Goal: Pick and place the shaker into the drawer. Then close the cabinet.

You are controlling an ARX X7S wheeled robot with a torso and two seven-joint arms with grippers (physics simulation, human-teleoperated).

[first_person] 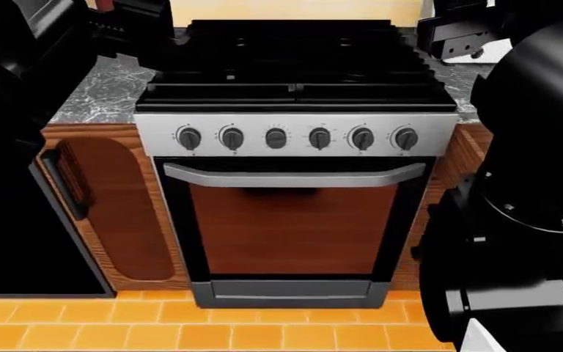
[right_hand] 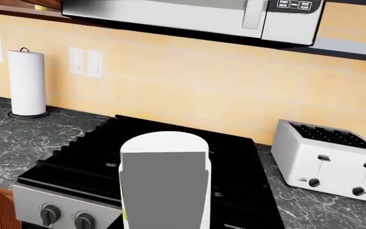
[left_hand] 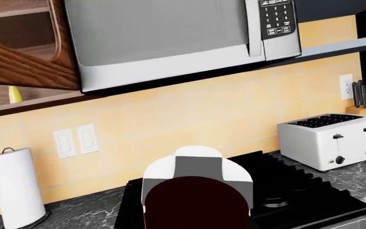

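wall: yellow tile [right_hand: 189, 86] | floor: orange tile [first_person: 164, 323] | counter: dark marble [right_hand: 17, 138]

Black gas stove [first_person: 296, 70] with six knobs [first_person: 276, 138] above oven door [first_person: 292, 227]. Microwave [left_hand: 170, 38] mounted overhead. White toaster [right_hand: 328, 160] on marble counter [right_hand: 17, 138]. Paper towel roll [right_hand: 26, 82] upright near wall switches [right_hand: 85, 62]. Orange floor tiles [first_person: 164, 334].

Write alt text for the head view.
A stove fills the view from above: black grates, six knobs in a row, and a brown oven door with a silver handle. Dark robot arms crowd both edges; grey marble counter flanks the stove above orange floor tiles.
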